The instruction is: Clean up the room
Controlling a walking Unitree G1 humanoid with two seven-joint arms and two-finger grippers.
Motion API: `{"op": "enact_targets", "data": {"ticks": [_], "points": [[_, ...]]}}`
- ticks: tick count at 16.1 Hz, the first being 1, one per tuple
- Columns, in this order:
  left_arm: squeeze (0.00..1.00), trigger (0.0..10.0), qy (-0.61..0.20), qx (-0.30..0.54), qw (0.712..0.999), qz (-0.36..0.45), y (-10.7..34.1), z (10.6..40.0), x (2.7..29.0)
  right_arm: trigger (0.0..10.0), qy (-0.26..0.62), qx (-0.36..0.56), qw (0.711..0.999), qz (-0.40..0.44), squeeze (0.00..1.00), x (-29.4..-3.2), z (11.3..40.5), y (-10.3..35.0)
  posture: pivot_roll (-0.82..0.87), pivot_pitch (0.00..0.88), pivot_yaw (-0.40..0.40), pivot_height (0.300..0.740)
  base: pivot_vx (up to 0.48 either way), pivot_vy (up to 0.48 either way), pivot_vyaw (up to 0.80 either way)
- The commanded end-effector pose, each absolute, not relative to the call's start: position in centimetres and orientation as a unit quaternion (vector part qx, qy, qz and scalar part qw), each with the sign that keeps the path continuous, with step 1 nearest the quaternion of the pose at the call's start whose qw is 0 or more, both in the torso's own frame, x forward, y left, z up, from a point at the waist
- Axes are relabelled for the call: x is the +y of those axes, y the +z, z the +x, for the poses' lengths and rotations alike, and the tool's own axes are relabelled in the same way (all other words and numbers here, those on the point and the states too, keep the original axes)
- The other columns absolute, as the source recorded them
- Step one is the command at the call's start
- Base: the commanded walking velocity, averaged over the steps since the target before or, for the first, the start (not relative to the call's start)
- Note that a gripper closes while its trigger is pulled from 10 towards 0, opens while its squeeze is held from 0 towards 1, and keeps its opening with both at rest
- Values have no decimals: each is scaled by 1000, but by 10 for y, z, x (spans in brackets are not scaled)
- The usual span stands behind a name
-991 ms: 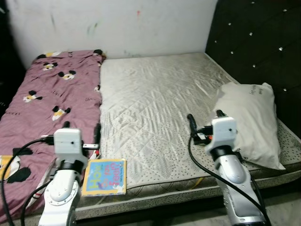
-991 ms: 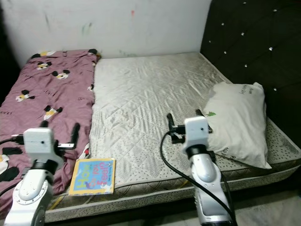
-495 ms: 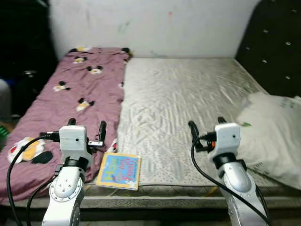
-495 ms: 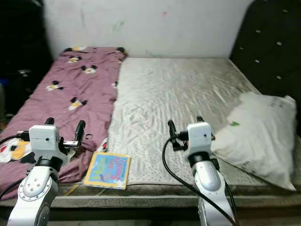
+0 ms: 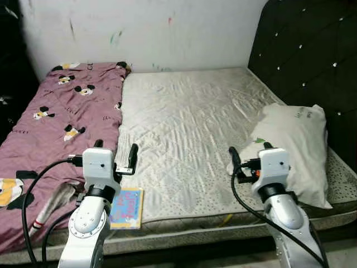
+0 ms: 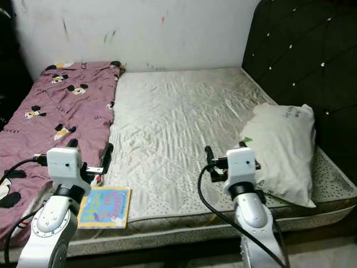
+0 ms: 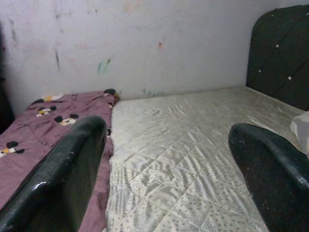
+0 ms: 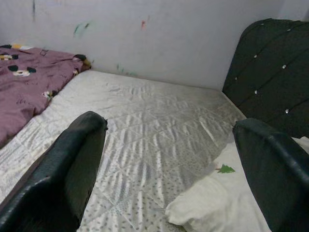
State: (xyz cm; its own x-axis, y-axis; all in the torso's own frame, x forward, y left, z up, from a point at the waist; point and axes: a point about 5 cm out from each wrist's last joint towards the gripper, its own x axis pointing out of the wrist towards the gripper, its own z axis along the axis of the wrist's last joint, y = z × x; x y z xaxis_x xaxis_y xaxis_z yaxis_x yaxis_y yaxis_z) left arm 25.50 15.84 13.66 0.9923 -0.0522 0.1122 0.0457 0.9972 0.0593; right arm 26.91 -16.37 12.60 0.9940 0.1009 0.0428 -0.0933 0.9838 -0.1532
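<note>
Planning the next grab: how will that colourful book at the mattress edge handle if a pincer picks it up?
The book looks thin and lies flat on the mattress, so probably light, and hard to get a finger under. Its cover seems glossy, so it may slip. Held by one corner, it may sag or fall open.

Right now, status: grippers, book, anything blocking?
Left gripper and right gripper open, empty, raised over the bed. Book flat at the near edge, beside the blanket. Nothing on it.
</note>
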Motion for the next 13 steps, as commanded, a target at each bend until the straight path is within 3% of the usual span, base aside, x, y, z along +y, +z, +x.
{"op": "enact_targets", "data": {"ticks": [1,6,13], "points": [[0,10000,-17,-49,998,34,135,254,164,10000,64,-40,995,-71,0,-155,271,133,-10,0,7,740,0,-375,0],[0,10000,-18,-50,998,34,135,256,163,10000,63,-39,994,-74,0,-155,275,134,-14,0,8,740,0,-370,0],[0,10000,-50,-68,996,21,139,255,158,10000,68,-42,994,-79,0,-153,277,133,-15,0,11,740,44,0,0]]}}
